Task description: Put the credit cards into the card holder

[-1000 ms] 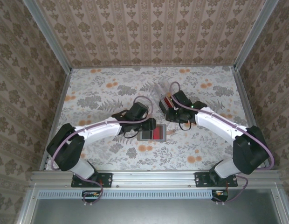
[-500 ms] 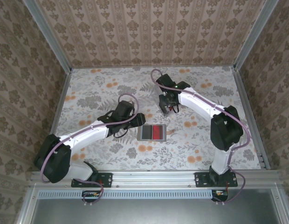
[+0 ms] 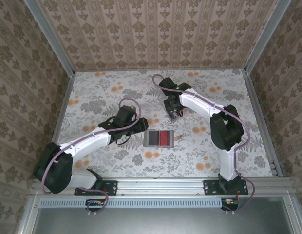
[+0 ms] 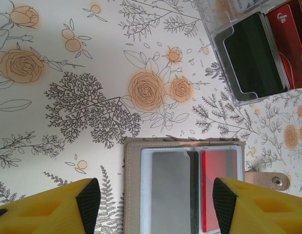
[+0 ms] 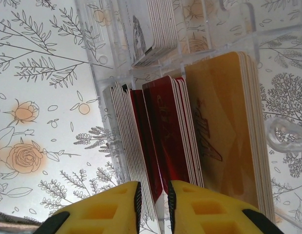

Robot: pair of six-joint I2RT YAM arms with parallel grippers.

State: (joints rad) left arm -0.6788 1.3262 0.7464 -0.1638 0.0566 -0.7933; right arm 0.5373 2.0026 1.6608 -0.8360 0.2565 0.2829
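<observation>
The card holder (image 3: 159, 138) lies open on the flowered table, a grey card (image 4: 170, 192) in its left pocket and a red credit card (image 4: 218, 187) in its right. My left gripper (image 4: 156, 204) hovers open over it, one finger on each side, and sits just left of it from above (image 3: 140, 125). My right gripper (image 5: 154, 200) hangs over the clear box (image 5: 117, 48) with only a narrow gap between its pads. Edges of the red credit cards (image 5: 165, 131) run into that gap, and a light sliver shows beside the right pad. An orange-yellow stack (image 5: 224, 126) stands to their right.
The clear box (image 4: 214, 19) stands just behind the card holder and also holds black cards (image 4: 253, 53) and white-edged stacks (image 5: 156, 29). The holder's snap tab (image 4: 268, 180) sticks out to its right. Metal rails and patterned walls (image 3: 44, 97) enclose the table.
The left gripper has drawn back to the left off the holder and opened wider. The right arm has swung out toward the back over the clear box, and its jaws have narrowed.
</observation>
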